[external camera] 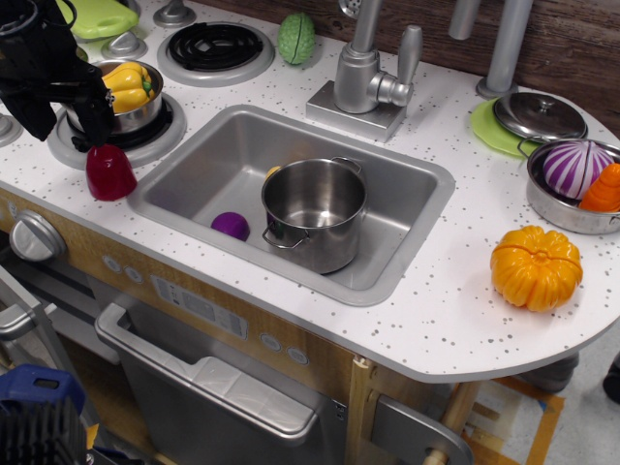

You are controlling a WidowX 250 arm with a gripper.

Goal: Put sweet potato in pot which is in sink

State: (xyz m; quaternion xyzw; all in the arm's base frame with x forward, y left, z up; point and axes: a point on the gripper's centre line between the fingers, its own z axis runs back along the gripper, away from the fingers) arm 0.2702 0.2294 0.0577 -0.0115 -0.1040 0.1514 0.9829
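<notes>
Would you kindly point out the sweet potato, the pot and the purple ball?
sweet potato [110, 173], main view, glossy front face.
pot [334, 247], main view, outer steel wall.
purple ball [231, 226], main view, top surface.

countertop [426, 320]: white, speckled, surrounding the sink [407, 184]
left of sink: sweet potato [109, 172] sitting on the counter
right edge: orange pumpkin [536, 267] resting near steel bowl [554, 205]
rear: green striped vegetable [296, 39] standing beside faucet [366, 82]

Bright even overhead light; glare on pot [315, 208]; soft shadows; sharp focus.
</notes>
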